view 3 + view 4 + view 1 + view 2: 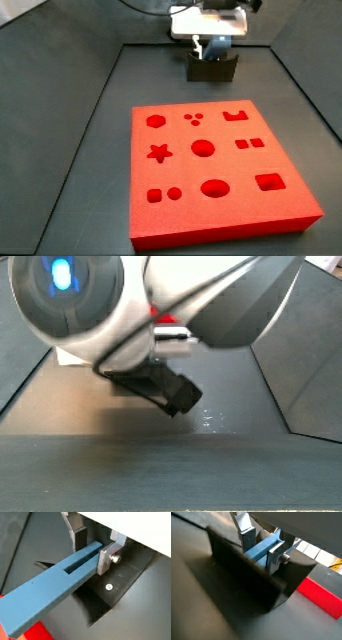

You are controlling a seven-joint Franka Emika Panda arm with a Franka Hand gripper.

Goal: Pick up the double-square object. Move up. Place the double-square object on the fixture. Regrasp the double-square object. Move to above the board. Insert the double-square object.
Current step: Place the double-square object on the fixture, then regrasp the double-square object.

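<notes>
Double-square object [50,587] sitting clamped in the gripper [92,547] at the fixture [251,577].

In both wrist views we are seeing 2 silver fingers [107,556] pressing the blue bar's sides, with its far end pointing away over the dark fixture and a corner of the red board [321,597] showing nearby. In a side view we are watching the gripper [209,45] hanging right over the fixture [211,68], beyond the board's [214,175] far edge. In a side view the arm's housing is filling most of the picture, and mostly bare table is showing beneath it.
</notes>
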